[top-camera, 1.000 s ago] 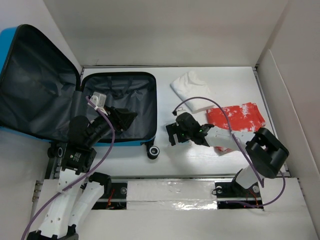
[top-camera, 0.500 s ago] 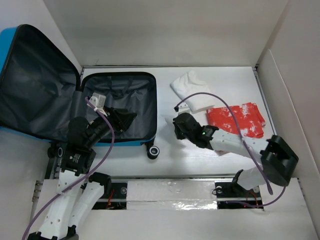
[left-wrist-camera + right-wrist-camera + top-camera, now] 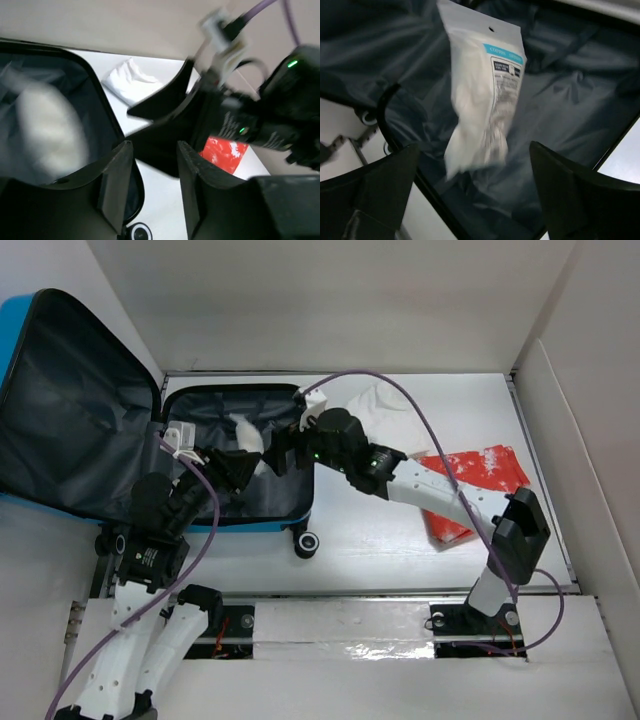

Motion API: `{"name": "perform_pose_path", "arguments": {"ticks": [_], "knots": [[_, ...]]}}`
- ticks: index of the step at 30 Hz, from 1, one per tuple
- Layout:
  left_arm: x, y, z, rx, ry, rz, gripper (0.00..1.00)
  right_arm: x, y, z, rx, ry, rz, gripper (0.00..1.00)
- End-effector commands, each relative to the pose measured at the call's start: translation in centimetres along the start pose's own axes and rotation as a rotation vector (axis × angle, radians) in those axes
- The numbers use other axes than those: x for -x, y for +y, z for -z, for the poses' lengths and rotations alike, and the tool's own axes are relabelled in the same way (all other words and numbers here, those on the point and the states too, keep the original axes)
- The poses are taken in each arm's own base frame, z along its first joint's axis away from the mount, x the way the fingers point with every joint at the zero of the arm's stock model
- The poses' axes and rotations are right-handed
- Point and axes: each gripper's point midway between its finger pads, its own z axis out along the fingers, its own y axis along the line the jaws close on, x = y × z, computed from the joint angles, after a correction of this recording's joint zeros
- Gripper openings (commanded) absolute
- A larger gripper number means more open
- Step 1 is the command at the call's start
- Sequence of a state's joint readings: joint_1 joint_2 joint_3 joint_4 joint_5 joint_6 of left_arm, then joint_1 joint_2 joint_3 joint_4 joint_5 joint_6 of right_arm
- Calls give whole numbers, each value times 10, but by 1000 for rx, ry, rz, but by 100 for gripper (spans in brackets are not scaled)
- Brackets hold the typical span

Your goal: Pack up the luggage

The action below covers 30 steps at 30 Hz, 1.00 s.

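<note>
Squarely over the open luggage (image 3: 205, 405), a white packet (image 3: 482, 95) was falling beyond the right gripper's (image 3: 472, 147) wide-spread fingers, touching neither.
The blue case lay at the left of the table (image 3: 400, 550); the left gripper (image 3: 154, 150), parted and empty, hovered over it.

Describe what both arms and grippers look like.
Left arm and right arm: white link shells, black joint housings. Left gripper and right gripper: black, two flat fingers. A purple cable loops along each arm. Green light on the right wrist.
</note>
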<state>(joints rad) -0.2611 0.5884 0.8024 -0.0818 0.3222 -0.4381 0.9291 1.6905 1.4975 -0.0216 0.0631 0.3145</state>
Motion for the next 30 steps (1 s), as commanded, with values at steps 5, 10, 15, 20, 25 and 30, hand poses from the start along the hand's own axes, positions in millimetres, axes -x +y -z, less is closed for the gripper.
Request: {"name": "perform_pose_path", "arguments": {"ticks": [5,10,15,20,25,30], "knots": [[22,-41,-24,-193,-3,74,9,31,-67,74,-100,-132,-16,75],[22,-63,-70,-281,41,167,0,2,-161,150,-373,-180,-51,0],[-34,-89,-158,-155,199,163,0,3,-232,232,-572,-334,-149,0],[-119,-75,-229,179,266,108,22,-11,-251,272,-631,-386,-203,17],[-145,-66,-274,348,271,256,41,-6,-243,295,-618,-419,-181,41],[-180,-61,-293,345,275,356,81,-6,-234,293,-568,-422,-171,56]]}}
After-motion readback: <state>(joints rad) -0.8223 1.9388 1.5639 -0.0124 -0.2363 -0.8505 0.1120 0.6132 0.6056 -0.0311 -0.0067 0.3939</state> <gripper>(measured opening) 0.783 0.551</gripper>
